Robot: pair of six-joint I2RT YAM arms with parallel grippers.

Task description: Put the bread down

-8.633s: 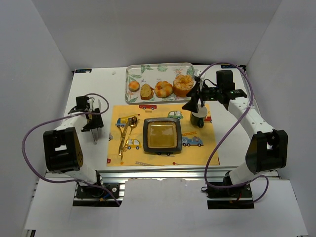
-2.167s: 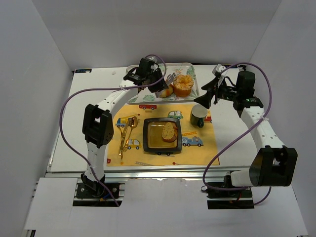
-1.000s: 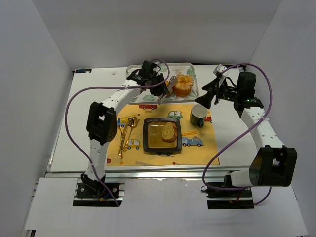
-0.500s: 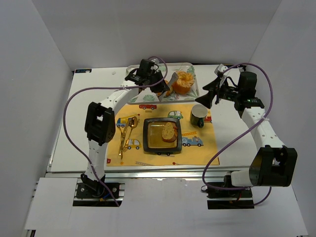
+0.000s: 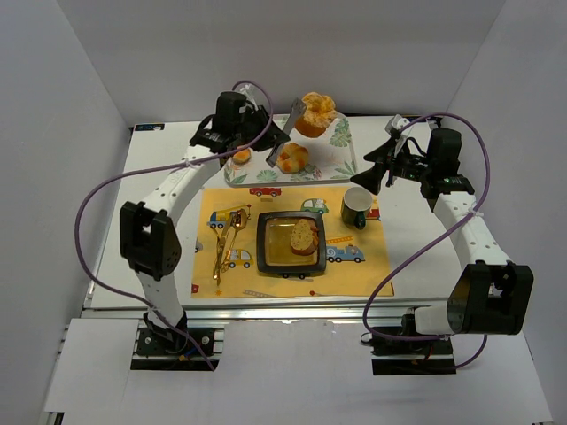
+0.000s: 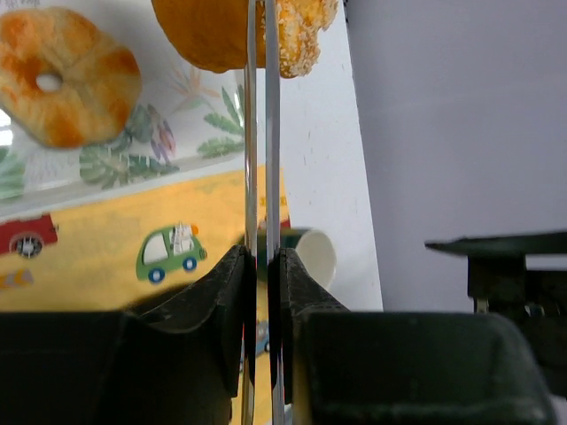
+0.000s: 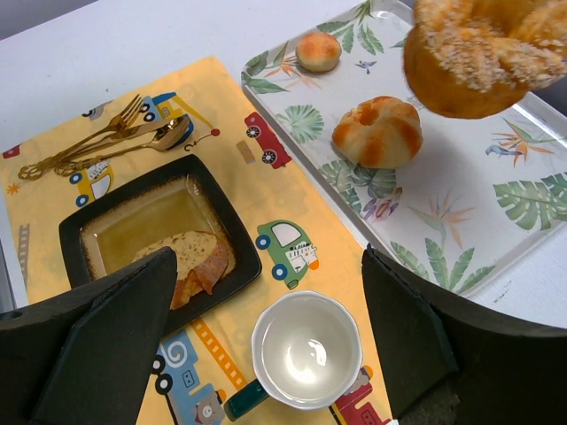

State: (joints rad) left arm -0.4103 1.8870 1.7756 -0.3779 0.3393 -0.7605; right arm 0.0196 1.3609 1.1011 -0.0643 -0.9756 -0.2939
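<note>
1. The white table (image 5: 159,257) is being covered at its middle by a yellow placemat (image 5: 354,274) printed with cars.
2. A leaf-patterned tray (image 5: 341,155) is being kept just beyond the placemat's far edge.
3. A dark square plate (image 5: 266,257) is being borne at the middle of the placemat.
4. The left gripper (image 6: 261,266) is being kept pressed together on a pair of metal tongs (image 6: 257,177), whose thin blades are being squeezed nearly shut.
5. The right gripper (image 5: 374,170) is being held spread wide in the air over the green mug (image 7: 306,350), with nothing between its fingers.
6. A large sugared bun (image 5: 315,113) is being pinched by the tong tips and held raised off the tray, near its far edge.
7. The mug is being kept upright on the placemat, right of the plate.
8. A round glazed roll (image 7: 376,131) is being carried on the tray.
9. A slice of bread (image 7: 197,257) is being held inside the plate.
10. Gold cutlery (image 5: 226,239) is being kept on the placemat, left of the plate.
11. A small bun (image 7: 317,50) is being carried at the tray's left end.
</note>
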